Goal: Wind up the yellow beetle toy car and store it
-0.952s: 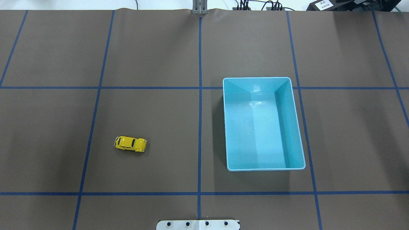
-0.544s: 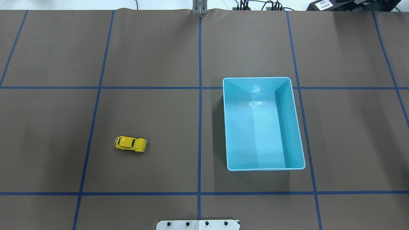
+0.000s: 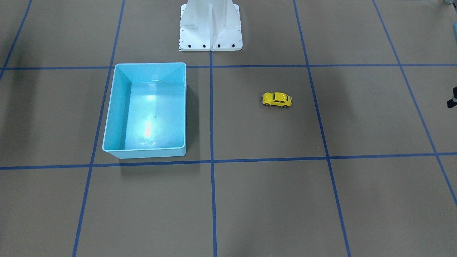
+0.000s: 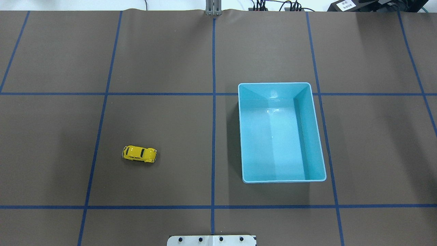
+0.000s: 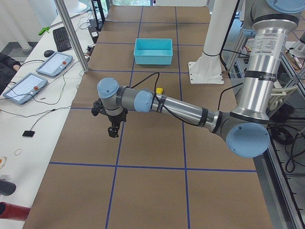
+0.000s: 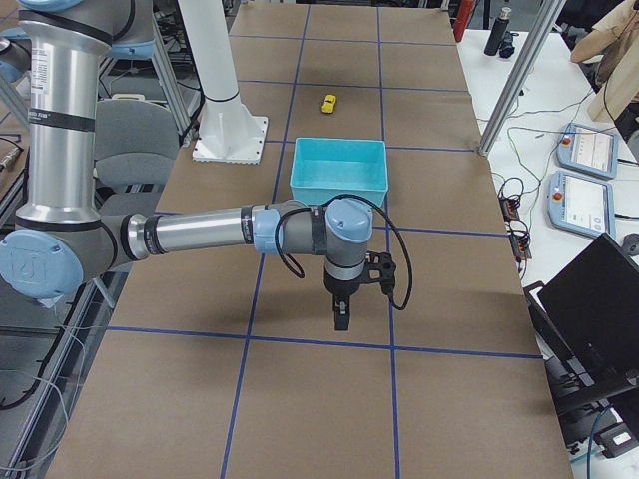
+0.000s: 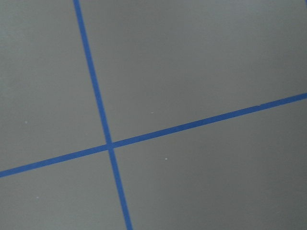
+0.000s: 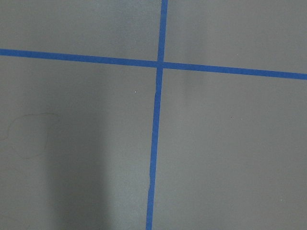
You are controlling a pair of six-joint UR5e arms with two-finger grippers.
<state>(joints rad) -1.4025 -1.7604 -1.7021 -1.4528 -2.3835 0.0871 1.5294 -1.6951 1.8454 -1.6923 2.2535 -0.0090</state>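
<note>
This is a robotics lab: a brown worktop (image 4: 164,51) with a blue tape grid (image 4: 213,136), robot arms (image 5: 181,107) beside a white pedestal (image 3: 210,25), and teach pendants (image 5: 53,64), a keyboard (image 5: 62,37) and cables (image 5: 43,114) on a side desk (image 5: 19,143).

One yellow beetle toy car (image 4: 139,153), one turquoise bin (image 4: 312,136), two grippers, left gripper (image 5: 113,132) and right gripper (image 6: 340,319), one white pedestal (image 3: 210,25).

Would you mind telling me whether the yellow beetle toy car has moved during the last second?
No. In the overhead view the yellow beetle toy car keeps its spot beside the blue tape line, left of the teal bin.
</note>
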